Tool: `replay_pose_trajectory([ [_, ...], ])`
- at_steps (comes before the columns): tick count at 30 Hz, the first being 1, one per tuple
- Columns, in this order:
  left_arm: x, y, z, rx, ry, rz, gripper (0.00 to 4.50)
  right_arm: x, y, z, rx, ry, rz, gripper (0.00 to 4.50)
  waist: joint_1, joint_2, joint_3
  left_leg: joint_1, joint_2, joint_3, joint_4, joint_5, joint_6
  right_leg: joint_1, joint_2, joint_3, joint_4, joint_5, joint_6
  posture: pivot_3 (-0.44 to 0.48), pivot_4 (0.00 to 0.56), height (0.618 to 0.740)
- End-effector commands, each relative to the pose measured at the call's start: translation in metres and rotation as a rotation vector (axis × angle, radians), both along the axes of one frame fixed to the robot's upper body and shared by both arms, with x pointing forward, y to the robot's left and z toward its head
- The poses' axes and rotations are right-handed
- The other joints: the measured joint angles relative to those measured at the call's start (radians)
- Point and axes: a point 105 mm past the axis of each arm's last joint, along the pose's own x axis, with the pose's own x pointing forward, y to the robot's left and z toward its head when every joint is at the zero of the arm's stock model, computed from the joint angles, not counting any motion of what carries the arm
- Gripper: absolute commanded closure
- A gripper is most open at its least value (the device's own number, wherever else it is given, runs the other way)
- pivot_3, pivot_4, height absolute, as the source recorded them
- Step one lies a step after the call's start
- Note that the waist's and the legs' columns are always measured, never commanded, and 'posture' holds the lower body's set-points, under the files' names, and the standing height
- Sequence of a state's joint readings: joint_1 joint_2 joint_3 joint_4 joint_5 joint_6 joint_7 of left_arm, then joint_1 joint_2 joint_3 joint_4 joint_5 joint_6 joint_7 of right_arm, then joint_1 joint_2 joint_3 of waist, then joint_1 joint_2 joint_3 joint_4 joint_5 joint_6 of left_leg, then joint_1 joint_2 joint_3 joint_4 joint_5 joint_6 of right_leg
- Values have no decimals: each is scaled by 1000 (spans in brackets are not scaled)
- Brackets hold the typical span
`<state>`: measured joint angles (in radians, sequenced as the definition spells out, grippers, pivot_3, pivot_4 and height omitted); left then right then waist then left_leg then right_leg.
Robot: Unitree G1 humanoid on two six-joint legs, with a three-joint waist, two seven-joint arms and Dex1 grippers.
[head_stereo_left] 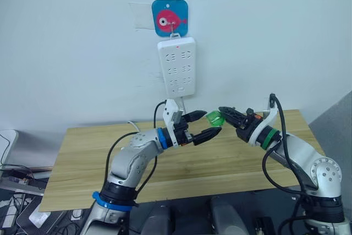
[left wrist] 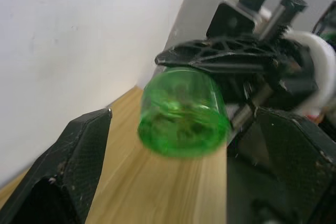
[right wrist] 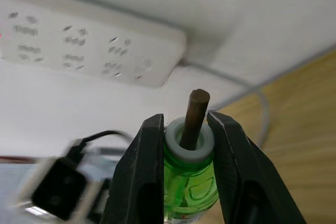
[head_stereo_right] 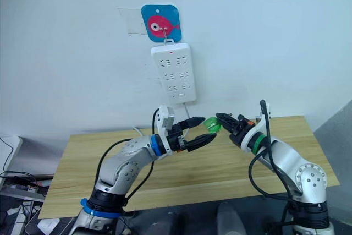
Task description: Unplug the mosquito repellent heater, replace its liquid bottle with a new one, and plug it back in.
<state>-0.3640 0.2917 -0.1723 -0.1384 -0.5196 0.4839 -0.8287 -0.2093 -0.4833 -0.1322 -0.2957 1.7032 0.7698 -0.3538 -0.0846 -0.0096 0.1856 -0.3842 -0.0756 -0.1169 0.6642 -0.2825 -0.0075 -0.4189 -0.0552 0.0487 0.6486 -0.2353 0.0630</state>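
Right gripper (right wrist: 181,145) is clamped on the green liquid bottle (head_stereo_left: 213,119) at its neck, just below the grey collar; brown wick sticks out past the fingertips. In the head views the bottle hangs in the air above the wooden surface (head_stereo_left: 88,160), between both arms and just below the white power strip (head_stereo_left: 176,66) on the wall.

Left gripper (head_stereo_left: 206,124) is open, fingers spread either side of the bottle base, not touching it from what the left wrist view shows.

Looks like a hand-over or regrip of the bottle. The heater isn't anywhere I can point to, and the strip sockets look unoccupied, so I can't say if this bottle is the old or the new one.

To do it well:
- keep the left fingers open and clear of the wide green body while the right takes it away
- close right fully before left lets go
- keep the wick clear of contact, it bends or snaps easily
- hold the bottle axis steady, no twist during transfer
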Motion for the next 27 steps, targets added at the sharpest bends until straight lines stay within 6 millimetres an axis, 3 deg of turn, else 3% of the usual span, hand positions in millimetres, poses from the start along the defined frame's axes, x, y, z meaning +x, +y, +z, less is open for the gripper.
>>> replay_pose_trajectory([
  [1, -7, 1, -2, 133, -107, -78, 0, 16, -28, -25, -364, -157, -48, 3656, 1, 0, 0, 0, 0, 1, 0, 0, 0, 0, 0, 0, 0, 0, 0, -120, 172, 740],
  [4, -10, 2, -11, 237, -148, -123, 0, 32, -49, -54, -746, -329, -82, 3656, 0, 0, 0, 1, 0, 4, 0, 0, 0, 0, 0, 0, -1, 0, 0, -120, 170, 740],
  [9, -14, 0, -15, 295, -205, -171, 0, 45, -48, -78, -968, -527, -74, 3656, -3, 0, 0, 2, 1, 5, -1, 0, -1, -1, 0, 3, 1, 0, 0, -115, 164, 740],
  [15, -12, 2, -17, 319, -245, -172, 0, 48, -48, -108, -1040, -563, -77, 3656, 0, 0, 0, 4, 0, 8, -1, 0, -1, -1, 0, 11, 1, 1, 1, -97, 162, 740],
  [27, -5, 2, -9, 288, -285, -137, 0, 53, -47, -134, -1070, -535, -89, 3656, 0, 0, 0, 5, 0, 10, -1, 1, -2, -1, 1, 13, 1, 3, 1, -84, 152, 740],
])
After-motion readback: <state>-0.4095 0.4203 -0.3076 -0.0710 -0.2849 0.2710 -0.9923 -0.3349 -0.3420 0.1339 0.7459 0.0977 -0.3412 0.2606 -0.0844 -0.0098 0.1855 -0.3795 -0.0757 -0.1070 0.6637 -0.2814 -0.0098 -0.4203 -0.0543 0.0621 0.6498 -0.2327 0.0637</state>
